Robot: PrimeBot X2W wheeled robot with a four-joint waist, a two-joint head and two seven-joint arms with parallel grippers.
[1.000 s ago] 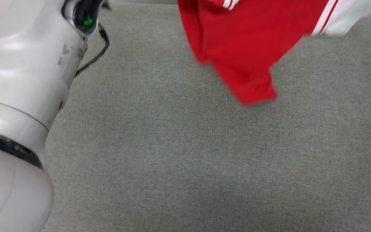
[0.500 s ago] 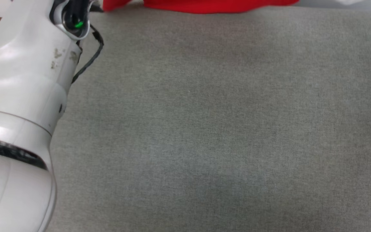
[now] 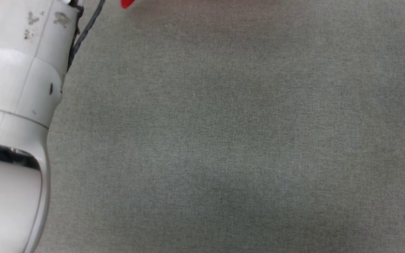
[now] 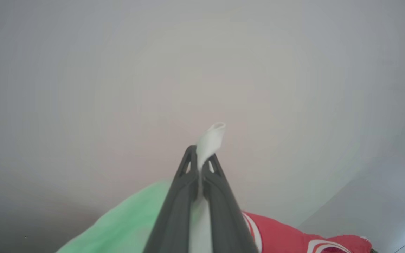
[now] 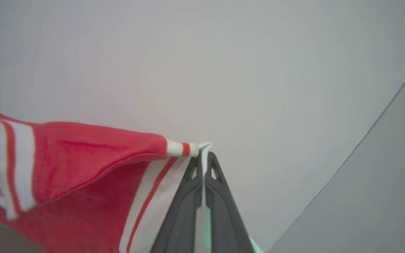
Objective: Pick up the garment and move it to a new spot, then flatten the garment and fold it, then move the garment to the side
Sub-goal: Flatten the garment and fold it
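Two grips, one garment. In the right wrist view the garment [image 5: 83,158] hangs in the air against a pale wall [image 5: 223,52], its red body spreading left from the fingers, with white bands and red-and-white striped trim in sight. The print side cannot be made out.

Right gripper [image 5: 204,158]: fingers [image 5: 185,203] pressed together on a white fold at the striped edge. A small loop of white cloth pokes out past the tips.

Left gripper [image 4: 201,156]: fingers [image 4: 178,203] likewise closed on cloth, with a curl of white fabric standing up past the tips. Below and right of them lies more red garment [image 4: 287,235] with white striping. Cloth at lower left of the fingers looks pale green; whether that is colour or light on white cloth, cannot tell.

Head view: one red scrap of the garment [image 3: 127,3] at the top, over the far left part of the grey fabric surface [image 3: 241,140]. Whether the scrap touches the surface cannot be told.

Left forearm [image 3: 9,88], pale and scuffed, runs up along the left edge of the surface, with a dark cable [image 3: 83,31] trailing beside it.
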